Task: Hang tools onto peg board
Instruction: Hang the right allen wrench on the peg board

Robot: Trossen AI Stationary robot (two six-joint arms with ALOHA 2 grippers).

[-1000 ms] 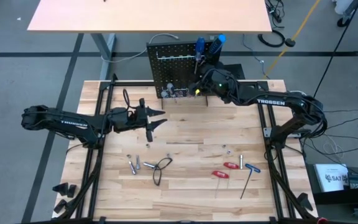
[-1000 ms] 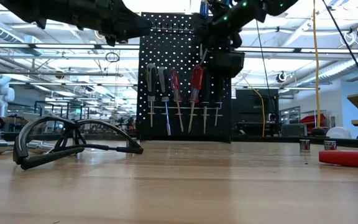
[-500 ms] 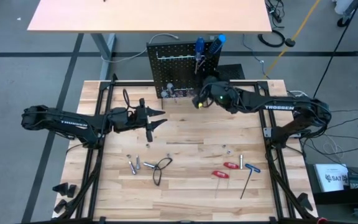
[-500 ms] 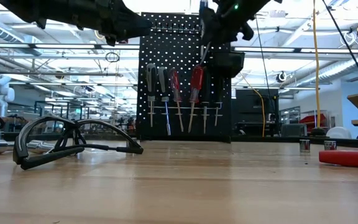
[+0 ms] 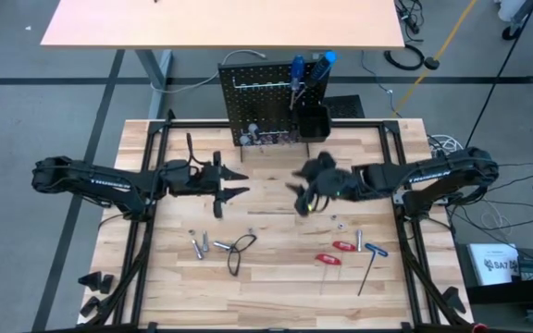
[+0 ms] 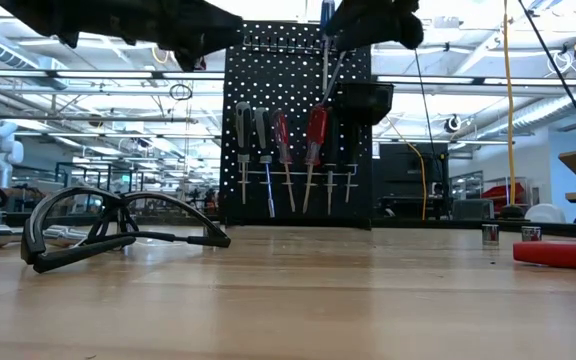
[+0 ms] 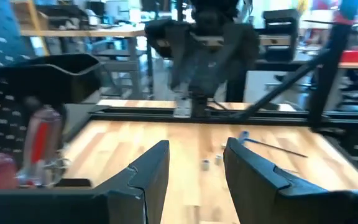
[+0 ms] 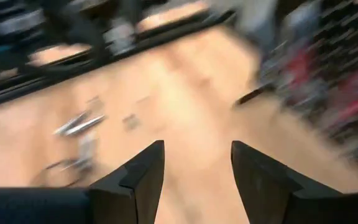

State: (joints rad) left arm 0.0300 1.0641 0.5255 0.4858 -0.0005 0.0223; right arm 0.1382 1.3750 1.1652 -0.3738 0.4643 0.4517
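1. The peg board point(image 5: 271, 102) stood upright at the far edge of the worktop point(image 5: 276, 277), with screwdrivers point(image 6: 286, 150) hanging on it.
2. The left claw point(image 5: 230, 182) hovered left of centre, the right claw point(image 5: 301, 197) right of centre.
3. A pair of glasses, bits point(image 5: 200, 247) and a hex key point(image 5: 370, 264) lay nearer the front edge.

Left arm reaches in level from the table's left edge toward the middle. Left end effector point(image 5: 233, 182) sits over the left-centre of the table, fingers point(image 7: 146, 176) parted, nothing between them. Right arm comes in from the right edge, forearm low and pointing left. Right end effector point(image 5: 300, 196) is near the table centre, fingers point(image 8: 138, 171) apart and empty.
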